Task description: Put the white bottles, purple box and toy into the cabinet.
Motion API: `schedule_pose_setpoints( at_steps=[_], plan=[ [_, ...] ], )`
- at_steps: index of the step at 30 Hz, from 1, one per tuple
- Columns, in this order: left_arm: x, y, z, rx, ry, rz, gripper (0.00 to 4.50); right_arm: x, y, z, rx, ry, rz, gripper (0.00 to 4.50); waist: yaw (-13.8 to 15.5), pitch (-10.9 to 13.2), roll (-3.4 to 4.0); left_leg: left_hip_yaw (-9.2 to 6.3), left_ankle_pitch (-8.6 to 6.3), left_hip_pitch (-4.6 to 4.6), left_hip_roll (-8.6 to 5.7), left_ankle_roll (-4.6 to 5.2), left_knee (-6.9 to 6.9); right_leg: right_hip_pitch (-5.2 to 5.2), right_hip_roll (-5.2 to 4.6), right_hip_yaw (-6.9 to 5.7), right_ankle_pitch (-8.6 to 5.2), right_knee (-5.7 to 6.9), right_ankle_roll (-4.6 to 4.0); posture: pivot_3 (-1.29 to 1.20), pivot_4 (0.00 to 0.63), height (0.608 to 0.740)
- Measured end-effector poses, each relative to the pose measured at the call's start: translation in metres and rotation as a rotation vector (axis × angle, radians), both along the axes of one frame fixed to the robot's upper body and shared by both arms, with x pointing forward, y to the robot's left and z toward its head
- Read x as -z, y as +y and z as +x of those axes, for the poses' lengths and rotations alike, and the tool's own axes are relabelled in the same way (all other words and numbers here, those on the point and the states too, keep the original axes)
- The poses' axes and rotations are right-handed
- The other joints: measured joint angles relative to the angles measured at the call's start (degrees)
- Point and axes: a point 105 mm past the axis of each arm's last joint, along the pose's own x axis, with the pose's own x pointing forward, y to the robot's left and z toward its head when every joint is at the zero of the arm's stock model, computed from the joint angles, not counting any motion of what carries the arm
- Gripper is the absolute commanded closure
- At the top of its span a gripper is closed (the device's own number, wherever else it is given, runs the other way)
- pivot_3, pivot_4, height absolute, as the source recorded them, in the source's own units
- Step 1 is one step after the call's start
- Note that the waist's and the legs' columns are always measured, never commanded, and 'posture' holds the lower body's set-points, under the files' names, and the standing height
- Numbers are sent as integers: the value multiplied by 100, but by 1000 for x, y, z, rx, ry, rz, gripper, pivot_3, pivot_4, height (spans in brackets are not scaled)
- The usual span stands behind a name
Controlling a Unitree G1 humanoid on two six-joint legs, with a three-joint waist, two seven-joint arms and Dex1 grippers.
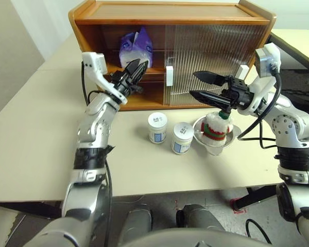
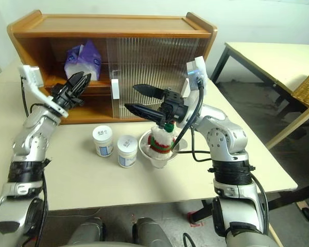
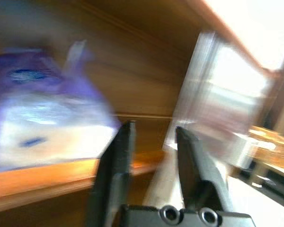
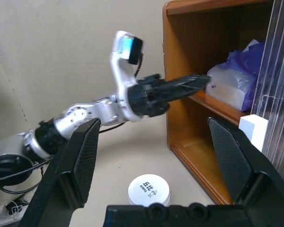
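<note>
Fingers of the left gripper stand slightly apart, holding nothing, just in front of the cabinet's upper shelf, where the purple box sits at the left. Right gripper is spread wide, empty, above the toy in a bowl. Two bottles stand on the table left of it.

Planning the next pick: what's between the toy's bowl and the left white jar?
The second white jar, standing between the left jar and the bowl holding the toy, in the left eye view.
</note>
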Motion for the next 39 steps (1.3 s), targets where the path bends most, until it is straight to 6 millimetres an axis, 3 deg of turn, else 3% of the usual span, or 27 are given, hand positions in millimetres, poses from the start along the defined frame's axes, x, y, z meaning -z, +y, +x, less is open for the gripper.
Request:
schedule_pose_setpoints(
  at_steps=[5,14,18,30,39],
  plan=[
    [30,16,-33,81,24,138,56,0,0,0,-1,1,0,0,-19,0,2,-40,-1,4,17,-3,-5,-5,-10,2,-4,3,-13,-46,36,740],
    [90,38,-84,223,132,319,56,0,0,1,-7,5,1,0,-2,-12,21,-73,-7,-60,50,-12,-19,-82,-26,3,-11,7,-41,-37,27,740],
    [109,37,-94,266,119,444,56,-2,1,2,-11,0,2,0,19,-16,27,-74,-7,-90,52,-12,-20,-115,-27,3,24,11,-102,-36,26,740],
    [138,30,-91,253,170,466,56,-4,1,1,-18,-8,1,0,-9,-30,41,-71,-2,-93,54,-3,-19,-117,-23,2,27,11,-84,-50,13,740],
    [148,18,-71,244,206,381,56,-4,1,1,-17,-11,-2,0,-33,-40,51,-68,11,-82,54,14,-8,-100,-24,3,35,11,-48,-64,13,740]
  ],
)
